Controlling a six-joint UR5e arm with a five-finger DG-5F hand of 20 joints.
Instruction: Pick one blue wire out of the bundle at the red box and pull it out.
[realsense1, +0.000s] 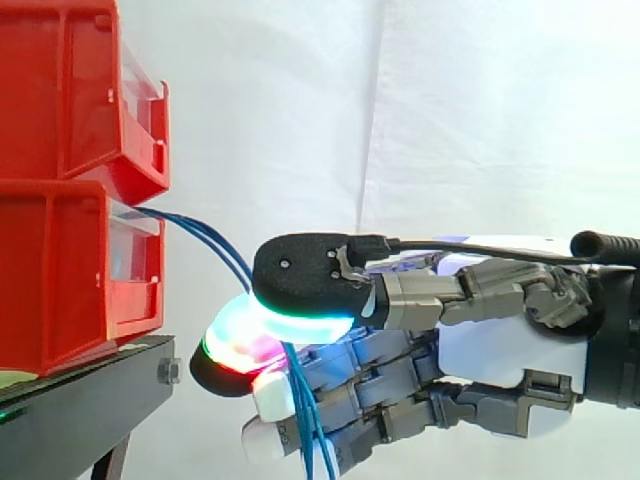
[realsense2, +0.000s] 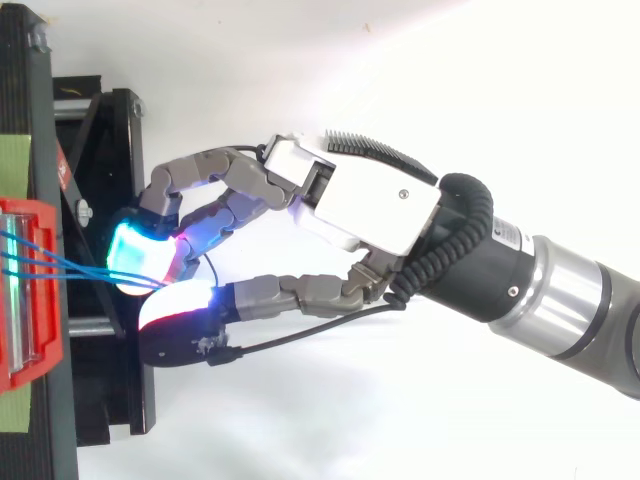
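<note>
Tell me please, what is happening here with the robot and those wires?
The robot's hand has reached the bundle of blue wires that comes out of the lower red bin on the black stand. Its glowing fingers and thumb are closed on the wires, just in front of the bin. More than one wire seems to pass between the pads. The wires run into the bin at one end and hang below the hand at the other.

close side view looks level, top view down; both share the hand.

Wires run from the lower bin, seemingly into the hand.
</note>
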